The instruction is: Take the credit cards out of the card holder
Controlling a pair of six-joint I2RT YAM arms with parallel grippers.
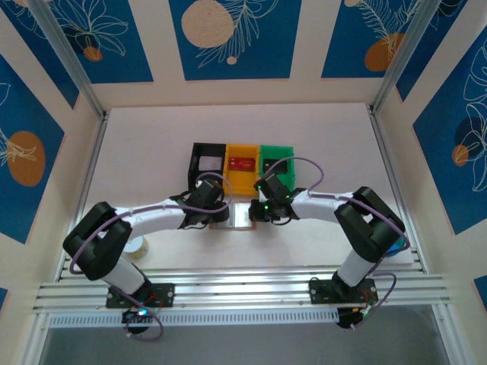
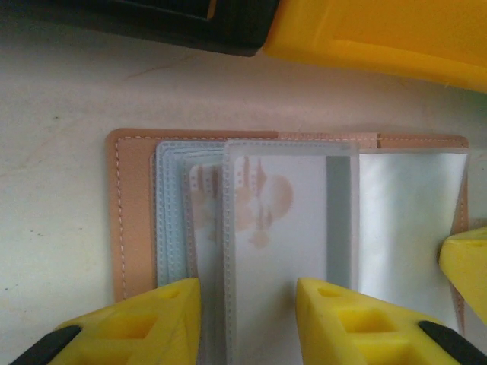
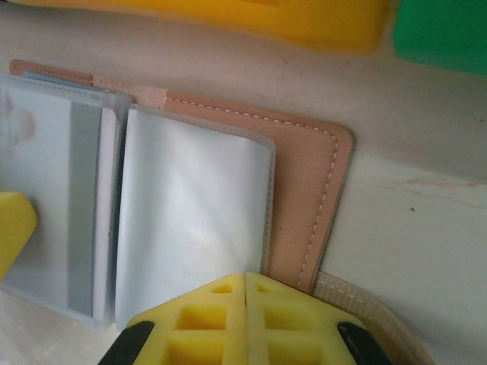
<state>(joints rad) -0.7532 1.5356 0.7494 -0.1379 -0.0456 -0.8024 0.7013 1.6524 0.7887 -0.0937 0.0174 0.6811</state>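
A pale counter (image 1: pixel 152 144), boxed in by blue-patterned walls, carries the card holder (image 2: pixel 133 220), lying open and flat just in front of the black bin (image 1: pixel 207 158) and yellow bin (image 1: pixel 242 163). The left fingers (image 2: pixel 342 319) stand apart over a clear pocket (image 2: pixel 289 220) with a printed card faintly visible inside. The right fingers (image 3: pixel 245 308) are pressed together, empty, seemingly pinning the holder's right half. Extraction looks well along. Next, the left pair must catch the card's edge and draw it nearward, since the bins crowd the far side.

Table (image 1: pixel 152 152); card holder (image 2: pixel 289 205) (open); black bin (image 1: pixel 207 146), yellow bin (image 1: pixel 243 148), green bin (image 1: pixel 278 147) behind
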